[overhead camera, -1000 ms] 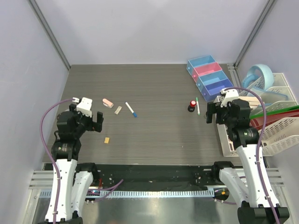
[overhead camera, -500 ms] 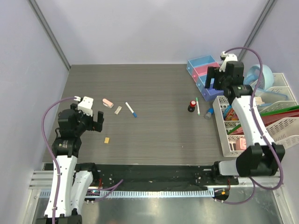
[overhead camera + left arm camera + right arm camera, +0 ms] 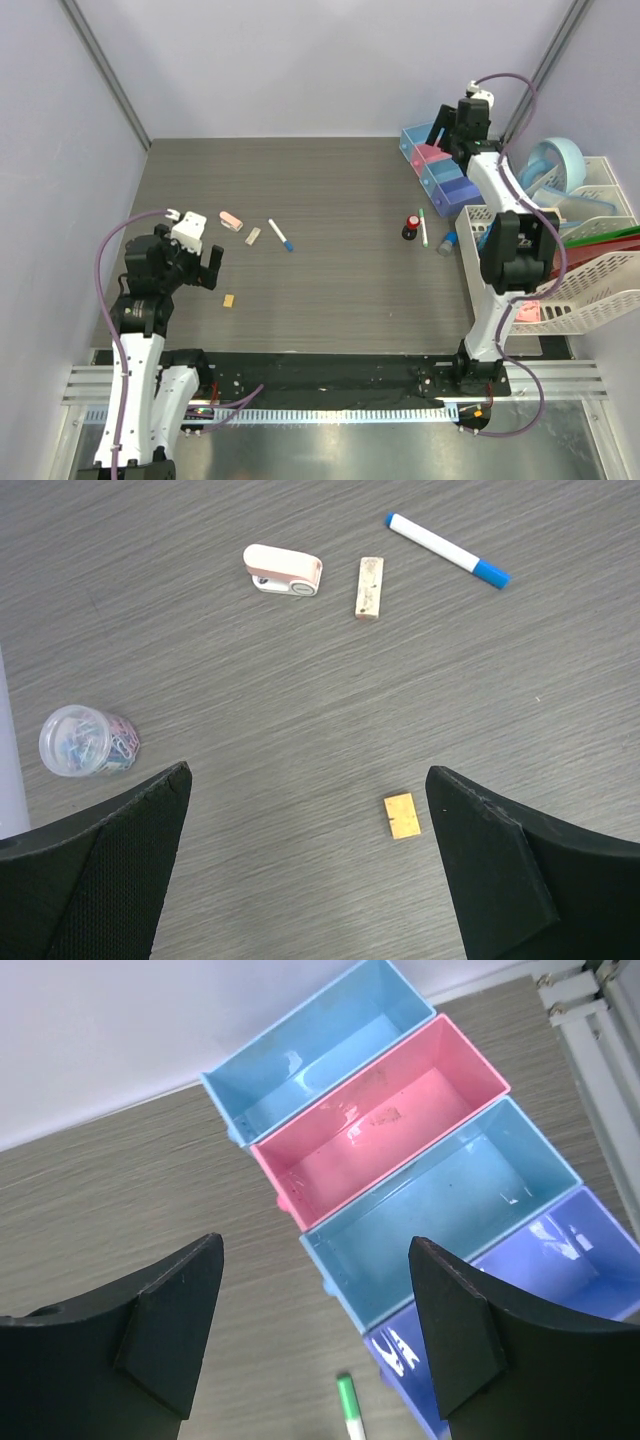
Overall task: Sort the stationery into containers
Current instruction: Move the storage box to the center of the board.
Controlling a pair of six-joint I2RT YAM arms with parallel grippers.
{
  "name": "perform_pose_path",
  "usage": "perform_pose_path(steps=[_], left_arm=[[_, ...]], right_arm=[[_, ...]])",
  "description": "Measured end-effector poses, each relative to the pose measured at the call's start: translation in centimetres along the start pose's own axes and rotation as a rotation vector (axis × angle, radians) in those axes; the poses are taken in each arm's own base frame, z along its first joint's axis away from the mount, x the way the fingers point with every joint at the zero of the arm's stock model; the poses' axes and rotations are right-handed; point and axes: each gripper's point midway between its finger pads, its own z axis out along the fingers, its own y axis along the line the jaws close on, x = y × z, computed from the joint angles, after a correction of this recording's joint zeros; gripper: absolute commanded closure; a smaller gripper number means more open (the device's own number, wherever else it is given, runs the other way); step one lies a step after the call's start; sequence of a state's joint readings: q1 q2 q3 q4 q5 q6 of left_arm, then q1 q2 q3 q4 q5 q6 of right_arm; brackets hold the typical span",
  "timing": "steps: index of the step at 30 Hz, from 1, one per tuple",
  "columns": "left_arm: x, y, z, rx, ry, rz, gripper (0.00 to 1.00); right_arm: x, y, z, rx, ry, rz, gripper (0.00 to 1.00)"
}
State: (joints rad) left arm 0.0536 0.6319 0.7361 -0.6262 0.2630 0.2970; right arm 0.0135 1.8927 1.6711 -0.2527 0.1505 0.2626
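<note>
My left gripper (image 3: 205,264) is open and empty, well above the table; in its wrist view (image 3: 310,870) a small tan block (image 3: 402,815) lies between the fingers, near the right one. Beyond lie a pink stapler (image 3: 284,570), a tan stick (image 3: 369,587) and a blue-capped white pen (image 3: 447,549). A clear round tub (image 3: 88,740) sits left. My right gripper (image 3: 450,138) is open and empty above the row of bins (image 3: 452,180): light blue (image 3: 320,1048), pink (image 3: 385,1130), light blue (image 3: 450,1210), darker blue (image 3: 560,1260), all empty. The green-tipped pen (image 3: 422,226) and red-capped bottle (image 3: 410,227) lie nearer.
A large white rack (image 3: 560,285) with folders and books stands at the right edge, a light-blue ring (image 3: 555,165) behind it. A small blue-topped item (image 3: 446,243) lies by the rack's left side. Grey walls close in the table at the back and sides.
My right arm has swung from beside the white rack to the far right, stretching out over the bins. A small blue-topped item now shows where it was. My left gripper barely moved.
</note>
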Motion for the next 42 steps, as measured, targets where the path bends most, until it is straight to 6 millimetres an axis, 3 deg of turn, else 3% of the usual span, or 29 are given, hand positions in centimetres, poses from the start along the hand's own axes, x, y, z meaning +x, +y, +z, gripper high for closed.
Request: perform_pose_path(steps=[6,12,25,27,32,39,42], left_arm=[[-0.4,0.1,-0.2,0.003,0.012,0.007,0.00],[-0.3,0.2,0.1,0.007,0.024,0.003,0.00],[-0.4,0.3,0.3,0.010,0.035,-0.001,0.00],[-0.4,0.3,0.3,0.010,0.036,-0.001,0.00],[-0.4,0.3,0.3,0.011,0.035,-0.001,0.00],[-0.4,0.3,0.2,0.010,0.033,0.000,0.00],[-0.5,0.3,0.2,0.009,0.032,0.000,0.00]], right_arm=[[3.4,-0.9,5.3,0.069,0.058,0.022,0.21],[4.8,-1.4,8.0,0.109,0.074,0.037,0.21],[8.4,-2.9,10.3,0.174,0.126,0.028,0.22],[8.6,-2.9,10.4,0.174,0.130,0.024,0.28],[9.1,-2.9,10.6,0.172,0.137,-0.016,0.32],[8.9,-1.1,10.6,0.151,0.120,-0.128,0.38],[9.5,1.1,10.2,0.114,0.127,-0.187,0.42]])
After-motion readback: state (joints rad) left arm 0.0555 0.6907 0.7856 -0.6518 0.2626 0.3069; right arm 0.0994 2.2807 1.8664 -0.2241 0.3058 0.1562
